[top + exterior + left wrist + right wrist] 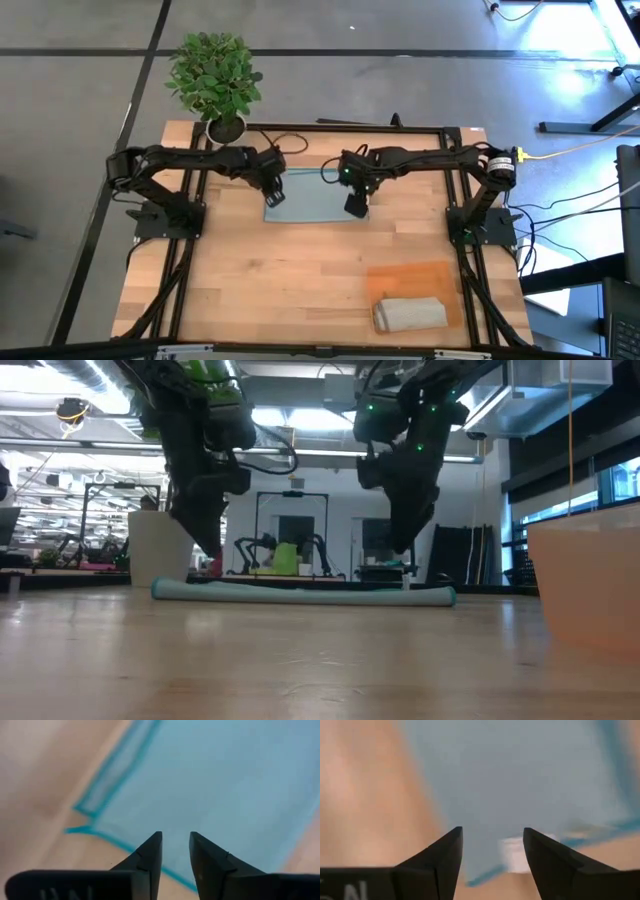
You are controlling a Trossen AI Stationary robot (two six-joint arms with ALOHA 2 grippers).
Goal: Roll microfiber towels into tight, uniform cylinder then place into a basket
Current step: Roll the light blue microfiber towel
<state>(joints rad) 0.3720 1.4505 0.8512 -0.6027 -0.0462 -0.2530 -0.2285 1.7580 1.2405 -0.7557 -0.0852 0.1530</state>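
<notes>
Two towels tell where the job stands: the grey-beige towel (410, 313) already lies rolled in the orange-brown basket (412, 275) at the table's near right corner, while the pale blue towel (312, 196) lies at the far middle of the table (280, 280), laid out flat in a rectangle, as the high view shows it. Each gripper hovers over one end of that towel, the left gripper (274, 195) above the left end and the right gripper (356, 206) above the right end, a placing that suits working both ends evenly so the roll comes out uniform. Both wrist views show the fingers parted with nothing between them; the left gripper's fingers (150, 855) stand with a narrow gap over the teal-stitched hem, the right gripper's fingers (445, 852) somewhat wider above a corner bearing a small white tag (512, 852). Neither has hold of the cloth. A potted plant (214, 80) stands at the table's far left corner, well apart from the work.
</notes>
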